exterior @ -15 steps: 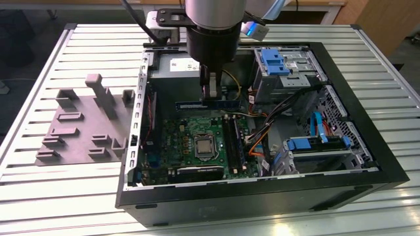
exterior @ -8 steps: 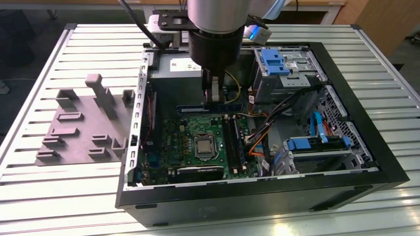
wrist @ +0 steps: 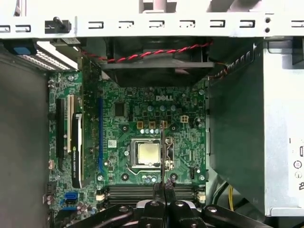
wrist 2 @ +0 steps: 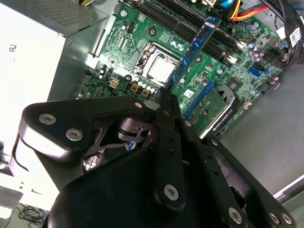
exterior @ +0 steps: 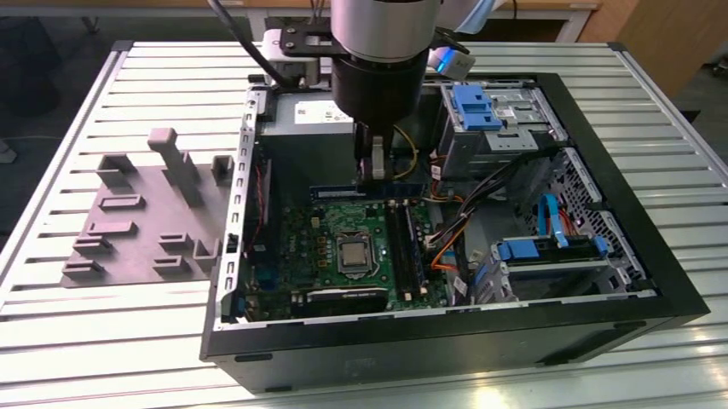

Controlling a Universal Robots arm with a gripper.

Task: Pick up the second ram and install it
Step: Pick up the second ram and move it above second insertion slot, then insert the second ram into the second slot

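My gripper (exterior: 376, 175) hangs inside the open computer case, above the green motherboard (exterior: 330, 230). It is shut on the second ram (exterior: 337, 192), a thin blue-green stick held level over the board's far end. In the second wrist view the ram (wrist 2: 194, 52) sticks out edge-on from the closed fingertips (wrist 2: 166, 95), beside the processor socket (wrist 2: 161, 70). In the first wrist view the ram's thin edge (wrist: 163, 147) crosses the socket (wrist: 148, 153), and the long black memory slots (wrist: 142, 192) lie just by the gripper (wrist: 164, 186). In the exterior view the slots (exterior: 404, 243) run beside the socket.
The black case's walls (exterior: 637, 281) ring the work area. Blue drive cages (exterior: 478, 106) and orange and blue cables (exterior: 449, 247) sit on the exterior view's right. The power supply (exterior: 307, 119) is at the back. A grey moulded tray (exterior: 136, 221) lies on the slatted table at the exterior view's left.
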